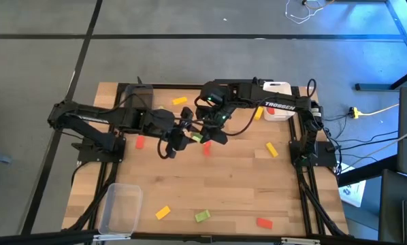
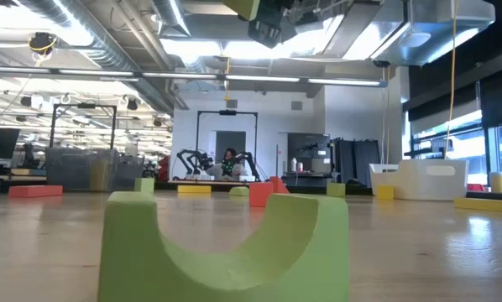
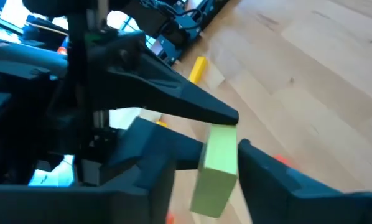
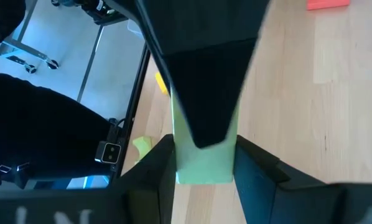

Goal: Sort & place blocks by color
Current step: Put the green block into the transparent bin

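Note:
Both grippers meet above the table's middle, my right shut and my left closing on one light green block (image 1: 197, 138), which also shows in the left wrist view (image 3: 216, 171) and the right wrist view (image 4: 201, 165). My left gripper (image 1: 188, 133) comes from the table's left, my right gripper (image 1: 205, 135) from its far right. The low view shows the block (image 2: 249, 8) high above the table. Other red, yellow and green blocks lie scattered flat on the tabletop. My left gripper is closing on the green block between its two fingers, on two opposite sides (image 3: 206, 163). It comes from the table's left. The block is lifted clear of the table. My right gripper pinches the same block between its two fingers, on two opposite sides (image 4: 181, 168). It comes from the far right, crosswise to my left gripper's fingers (image 4: 201, 81). One right finger (image 3: 198, 106) reaches the block's upper end.
A clear tray (image 1: 120, 207) stands at the near left and a white tray (image 1: 278, 109) at the far right. Loose blocks: red (image 1: 140, 141), red (image 1: 207, 150), yellow (image 1: 271, 150), yellow (image 1: 163, 212), yellow, a green arch (image 1: 202, 216), red (image 1: 264, 222), yellow (image 1: 180, 101).

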Robot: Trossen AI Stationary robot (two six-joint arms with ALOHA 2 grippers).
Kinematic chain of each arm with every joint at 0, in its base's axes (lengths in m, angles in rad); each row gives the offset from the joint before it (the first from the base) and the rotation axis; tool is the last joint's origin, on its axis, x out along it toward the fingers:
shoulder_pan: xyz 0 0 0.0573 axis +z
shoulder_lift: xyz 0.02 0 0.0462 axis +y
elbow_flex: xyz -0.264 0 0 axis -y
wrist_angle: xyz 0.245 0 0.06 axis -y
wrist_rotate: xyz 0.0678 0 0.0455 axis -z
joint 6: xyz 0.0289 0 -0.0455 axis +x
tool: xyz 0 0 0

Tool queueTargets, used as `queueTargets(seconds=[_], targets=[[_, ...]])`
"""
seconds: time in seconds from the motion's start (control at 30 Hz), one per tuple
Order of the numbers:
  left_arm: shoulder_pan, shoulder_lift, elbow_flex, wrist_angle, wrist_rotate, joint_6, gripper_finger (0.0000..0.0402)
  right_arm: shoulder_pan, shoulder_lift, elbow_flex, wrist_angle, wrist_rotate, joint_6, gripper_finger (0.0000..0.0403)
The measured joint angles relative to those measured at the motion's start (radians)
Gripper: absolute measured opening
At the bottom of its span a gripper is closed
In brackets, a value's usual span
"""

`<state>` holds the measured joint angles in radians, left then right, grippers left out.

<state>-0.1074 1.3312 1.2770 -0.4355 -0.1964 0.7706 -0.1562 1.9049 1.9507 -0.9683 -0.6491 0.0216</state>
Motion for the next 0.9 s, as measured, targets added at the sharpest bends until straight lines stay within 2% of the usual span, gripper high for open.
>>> queueTargets(seconds=[0.17,0.43,0.7,0.9], targets=[[-0.001,0.000,-0.001,-0.013,0.009,0.012,0.0047,-0.001,0.000,0.000,-0.005,-0.018,0.004,0.0124],[-0.002,-0.003,0.000,-0.041,0.008,-0.084,0.0046,-0.002,0.000,0.000,0.002,-0.044,0.039,0.0124],[-0.013,-0.065,0.000,-0.208,-0.002,-0.370,0.0046,-0.030,-0.003,0.000,-0.012,-0.038,-0.008,0.0246],[-0.034,-0.139,0.000,-0.386,0.004,-0.656,0.0046,-0.046,-0.014,0.000,-0.024,-0.029,-0.084,0.0269]])
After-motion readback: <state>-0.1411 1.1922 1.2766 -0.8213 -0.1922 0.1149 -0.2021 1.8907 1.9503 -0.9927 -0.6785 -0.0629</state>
